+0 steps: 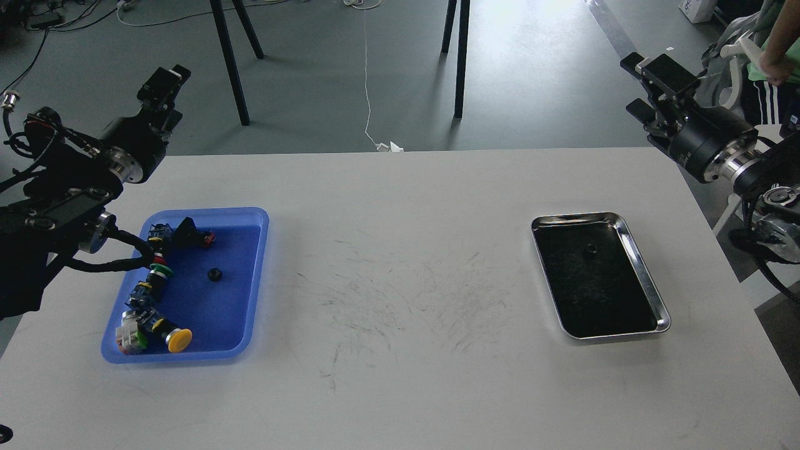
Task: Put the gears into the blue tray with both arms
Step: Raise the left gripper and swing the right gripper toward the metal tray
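The blue tray (228, 309) lies on the left of the white table. One small black gear (215, 274) rests on its bare floor, right of a row of colourful push-button switches (152, 284). Another gear (589, 251) lies in the shiny steel tray (632, 250) on the right. My left gripper (164, 84) is raised beyond the table's far left edge, well above and behind the blue tray. My right gripper (653, 78) is raised past the far right corner, away from the steel tray. Both are dark and small; the right one's fingers can be told apart, but the left one's cannot. Nothing shows in either.
Black stand legs (228, 59) and a white cable (367, 75) are on the floor behind the table. A person (775, 50) stands at the far right. The scuffed table surface (400, 300) stretches between the two trays.
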Available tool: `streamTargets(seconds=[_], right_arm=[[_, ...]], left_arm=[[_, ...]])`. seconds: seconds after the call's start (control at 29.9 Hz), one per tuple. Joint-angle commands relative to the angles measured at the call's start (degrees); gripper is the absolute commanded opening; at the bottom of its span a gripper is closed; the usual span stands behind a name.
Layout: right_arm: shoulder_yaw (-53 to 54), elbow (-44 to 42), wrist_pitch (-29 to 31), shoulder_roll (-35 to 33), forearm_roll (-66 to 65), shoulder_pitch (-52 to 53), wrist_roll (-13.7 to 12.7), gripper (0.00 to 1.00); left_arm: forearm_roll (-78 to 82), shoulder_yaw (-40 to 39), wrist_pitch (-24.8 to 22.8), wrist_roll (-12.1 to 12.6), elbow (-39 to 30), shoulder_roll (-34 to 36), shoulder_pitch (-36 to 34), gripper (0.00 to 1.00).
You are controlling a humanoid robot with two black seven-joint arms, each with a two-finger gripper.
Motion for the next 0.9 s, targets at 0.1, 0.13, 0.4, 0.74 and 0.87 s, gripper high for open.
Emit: streamTargets(seconds=[0.1, 0.13, 0.4, 0.74, 0.87], right_arm=[[-8.0, -0.2, 5.6, -0.1, -5.4, 6.8, -0.4, 0.95], [-8.7, -0.2, 6.3, -0.1, -6.7, 7.5, -0.4, 0.95], [-12.7, -0.2, 8.8, -0.2, -22.6, 11.0, -0.8, 0.96], [-12.8, -0.9, 14.0, -0.8, -40.2, 11.5, -0.5, 0.96], [-13.0, -1.1, 14.3, -0.5, -48.2, 11.2, -0.3, 0.96]], left_arm=[[-0.1, 0.0, -9.6, 0.0, 2.4, -1.4, -2.0, 0.98], [-0.1, -0.1, -11.1, 0.0, 2.5, -1.5, -2.9, 0.98], [-2.2, -2.3, -16.0, 0.0, 6.2, -6.7, -5.9, 0.98], [-5.2, -4.5, -13.7, 0.0, 12.7, -12.5, -5.3, 0.99], [-5.8, -4.8, -13.2, 0.0, 13.1, -13.7, -5.2, 0.99]])
